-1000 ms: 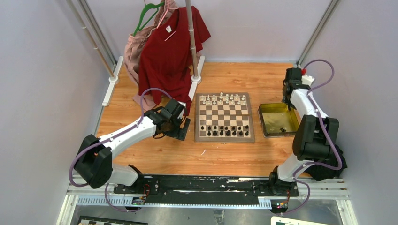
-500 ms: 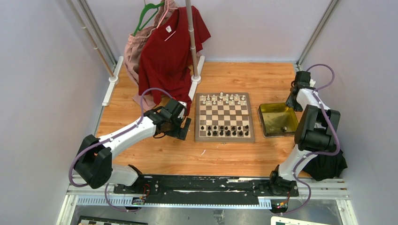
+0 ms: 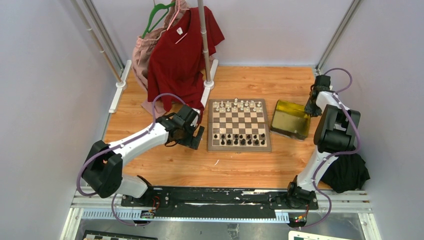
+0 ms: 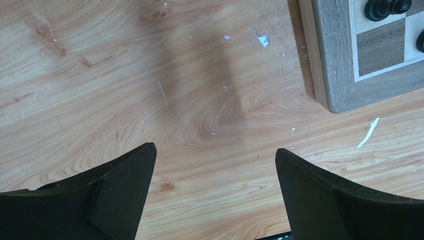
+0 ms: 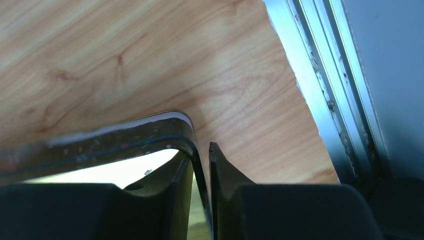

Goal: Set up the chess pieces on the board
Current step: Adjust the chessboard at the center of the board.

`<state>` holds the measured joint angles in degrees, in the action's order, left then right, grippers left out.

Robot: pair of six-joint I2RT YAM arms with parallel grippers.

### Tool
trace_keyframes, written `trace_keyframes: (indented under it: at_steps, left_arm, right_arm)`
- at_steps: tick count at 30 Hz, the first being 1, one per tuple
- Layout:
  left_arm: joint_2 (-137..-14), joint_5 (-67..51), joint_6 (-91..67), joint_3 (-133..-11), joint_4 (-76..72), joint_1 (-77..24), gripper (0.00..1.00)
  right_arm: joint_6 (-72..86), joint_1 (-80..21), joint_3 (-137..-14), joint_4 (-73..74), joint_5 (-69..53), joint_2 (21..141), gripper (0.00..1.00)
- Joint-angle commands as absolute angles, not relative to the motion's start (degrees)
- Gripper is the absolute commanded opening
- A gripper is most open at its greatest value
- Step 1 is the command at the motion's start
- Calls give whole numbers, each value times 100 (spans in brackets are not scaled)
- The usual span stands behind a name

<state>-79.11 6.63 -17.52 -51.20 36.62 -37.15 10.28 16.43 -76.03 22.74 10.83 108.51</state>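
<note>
The board lies flat at mid table. White chess pieces line its far rows and black chess pieces its near rows. My left gripper hovers just left of the board, open and empty; in the left wrist view it is over bare wood, with the board's corner and a black piece at the upper right. My right gripper is shut on the right wall of the yellow metal tray, which is turned at an angle to the board. The right wrist view shows the tray wall between the jaws of that gripper.
A red shirt and a pink garment hang on a rack whose pole base stands at the back left of the board. A black cloth lies at the right edge. An aluminium rail runs close beside the right gripper.
The right gripper swung from the tray's far side to its right wall and closed on it. The tray, square to the board before, is now turned clockwise. The left arm barely moved.
</note>
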Motion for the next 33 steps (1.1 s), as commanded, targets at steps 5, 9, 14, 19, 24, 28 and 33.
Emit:
trace_keyframes:
  at_steps: [5, 9, 14, 19, 24, 28, 33]
  left_arm:
    - [-8145, 694, -1565, -5435, 3759, -3710, 95]
    - [-8216, 703, -1539, -5501, 3807, -3709, 95]
    - [-8303, 711, -1504, -5616, 3901, -3714, 95]
    - [-8394, 714, -1430, -5748, 3974, -3709, 95]
    - [-8473, 695, -1351, -5837, 4016, -3711, 95]
    - [-8472, 700, -1311, -5840, 4053, -3709, 95]
    - [-8446, 708, -1279, -5821, 4095, -3709, 94]
  right_arm:
    - [1140, 1755, -8189, 2515, 1128, 11281, 18]
    - [1328, 1805, -8477, 2674, 1262, 11433, 14]
    - [1849, 1825, -8592, 2814, 1408, 11498, 0]
    - [2559, 1822, -8362, 2830, 1419, 11397, 0]
    - [3610, 1819, -7976, 2838, 1366, 11273, 0]
    - [4459, 1812, -7644, 2839, 1505, 11148, 0]
    - [5621, 1739, -7394, 3075, 1904, 11008, 0]
